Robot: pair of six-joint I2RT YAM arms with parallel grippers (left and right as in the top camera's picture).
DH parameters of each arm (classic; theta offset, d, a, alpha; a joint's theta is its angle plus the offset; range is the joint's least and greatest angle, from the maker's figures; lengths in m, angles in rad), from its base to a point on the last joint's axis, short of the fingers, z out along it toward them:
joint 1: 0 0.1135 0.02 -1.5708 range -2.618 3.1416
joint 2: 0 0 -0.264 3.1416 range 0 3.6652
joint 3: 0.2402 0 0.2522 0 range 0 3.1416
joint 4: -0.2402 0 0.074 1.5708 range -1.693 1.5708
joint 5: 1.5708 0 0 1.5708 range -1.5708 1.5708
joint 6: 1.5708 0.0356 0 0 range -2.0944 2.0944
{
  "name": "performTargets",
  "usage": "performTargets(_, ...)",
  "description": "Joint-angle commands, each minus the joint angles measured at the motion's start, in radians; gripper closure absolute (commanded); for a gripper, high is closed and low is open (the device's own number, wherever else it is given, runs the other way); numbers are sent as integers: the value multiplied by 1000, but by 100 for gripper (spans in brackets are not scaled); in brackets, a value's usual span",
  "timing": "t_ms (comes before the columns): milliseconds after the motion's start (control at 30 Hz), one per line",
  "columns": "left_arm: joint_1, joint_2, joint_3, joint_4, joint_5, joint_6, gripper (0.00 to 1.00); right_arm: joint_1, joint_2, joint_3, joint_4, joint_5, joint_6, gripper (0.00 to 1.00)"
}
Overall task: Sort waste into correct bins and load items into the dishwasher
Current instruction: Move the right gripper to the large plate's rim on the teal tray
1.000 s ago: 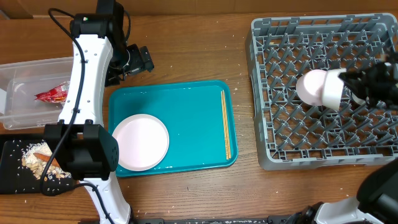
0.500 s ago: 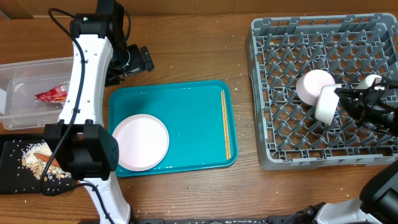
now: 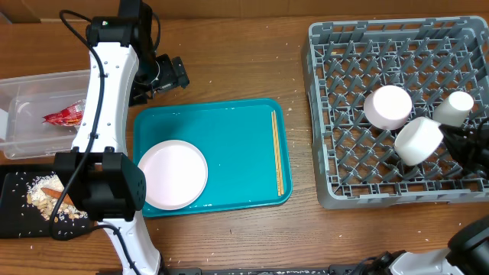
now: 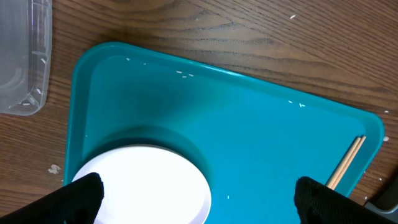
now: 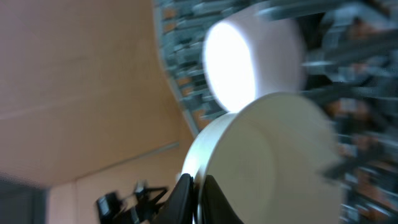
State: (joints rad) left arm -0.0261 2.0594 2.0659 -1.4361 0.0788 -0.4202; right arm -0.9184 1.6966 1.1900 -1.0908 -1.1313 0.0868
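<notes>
The grey dish rack (image 3: 328,153) stands at the right. My right gripper (image 3: 451,145) is shut on the rim of a white bowl (image 3: 419,140) and holds it tilted over the rack; the right wrist view shows the fingers (image 5: 199,193) pinching the bowl (image 5: 273,155). Another white bowl (image 3: 388,107) and a small white cup (image 3: 458,107) sit in the rack. My left gripper (image 3: 162,75) is open and empty (image 4: 199,199), above and behind a pale plate (image 3: 174,174) on the teal tray. Chopsticks (image 3: 277,153) lie on the tray's right side.
The teal tray (image 3: 229,137) lies at centre. A clear tub (image 3: 30,88) at the left holds a red wrapper (image 3: 65,116). A black tray (image 3: 15,218) at the front left holds beige scraps (image 3: 42,198) and an orange stick.
My right gripper has carried the bowl right and toward the rack's front, off the other bowl. The small cup has come into view. The left arm has not moved.
</notes>
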Motion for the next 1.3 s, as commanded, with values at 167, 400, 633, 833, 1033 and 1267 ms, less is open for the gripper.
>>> performTargets(167, -7, -11, -9, 1, 8, -14, 0, -23, -150, 100, -55, 306, 97, 85)
performTargets(400, -7, -11, -9, 1, 8, -14, 0, -23, -281, 212, -132, 463, 136, 8)
performTargets(633, -7, -11, -9, 1, 8, -14, 0, -4, -399, 241, -201, 411, 119, 0)
performTargets(833, -7, -11, -9, 1, 8, -14, 0, 154, -487, 241, -209, 173, 0, 0)
performTargets(1033, -7, -11, -9, 1, 8, -14, 0, 522, -507, 237, -184, 35, -152, 0)
performTargets(1267, -7, -11, -9, 1, 8, -14, 0, 1151, -419, 229, 25, 510, 95, 0)
